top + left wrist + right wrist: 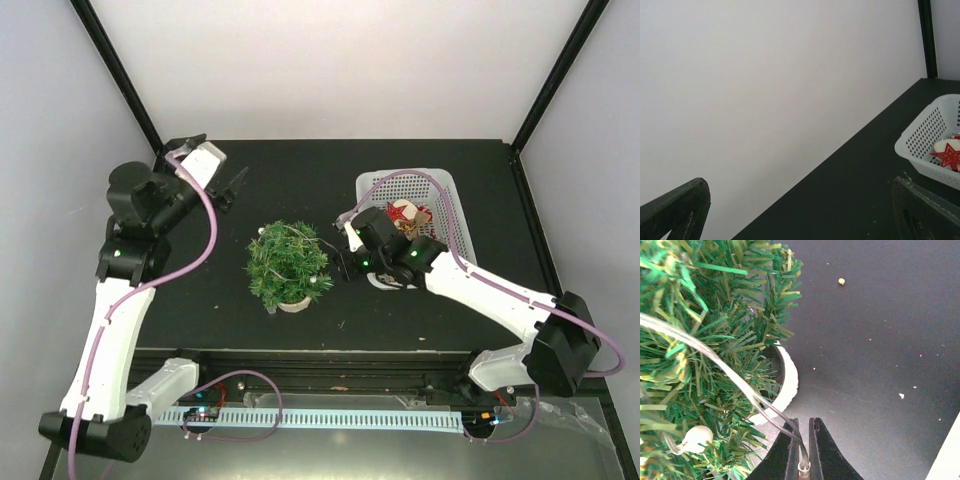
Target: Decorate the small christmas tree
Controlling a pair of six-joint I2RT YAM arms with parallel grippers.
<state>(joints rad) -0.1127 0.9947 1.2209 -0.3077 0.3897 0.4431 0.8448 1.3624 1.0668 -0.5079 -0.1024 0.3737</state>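
Observation:
The small christmas tree (288, 262) stands mid-table on a pale round base (788, 385), bushy and green. A clear light-string wire (730, 371) runs across its branches, with a white bulb (696, 437) among the needles. My right gripper (803, 460) is shut on the end of this wire, just right of the tree's base (340, 262). My left gripper (235, 190) hangs open behind and left of the tree. Its fingers (677, 210) stand far apart with nothing between them.
A white mesh basket (440, 200) at the back right holds ornaments, among them a red star (950, 156). White walls and black frame posts close in the back and sides. Small crumbs (841, 281) lie on the black tabletop.

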